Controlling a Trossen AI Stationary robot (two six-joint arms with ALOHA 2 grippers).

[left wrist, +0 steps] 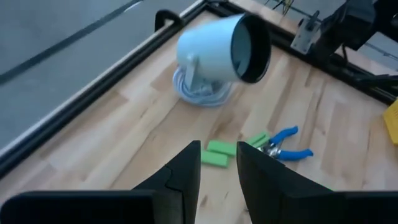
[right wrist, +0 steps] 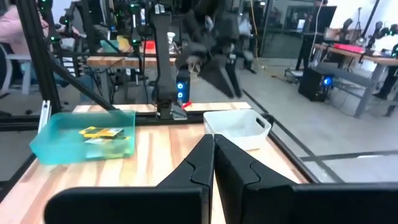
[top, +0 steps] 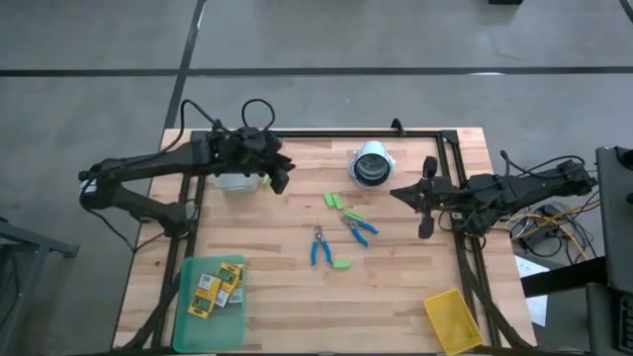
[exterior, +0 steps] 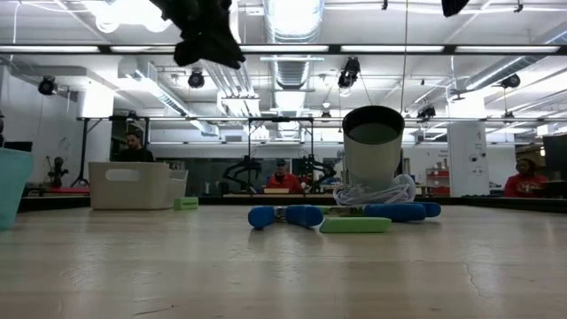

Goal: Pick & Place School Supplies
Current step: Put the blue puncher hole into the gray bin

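Your left gripper [top: 280, 176] hung raised over the table's back, fingers slightly parted, empty; your right gripper [top: 426, 213] waited clenched at the right edge.

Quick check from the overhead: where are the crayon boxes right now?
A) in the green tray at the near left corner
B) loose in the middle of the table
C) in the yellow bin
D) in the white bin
A: the crayon boxes lie inside the green tray at the table's near left corner.
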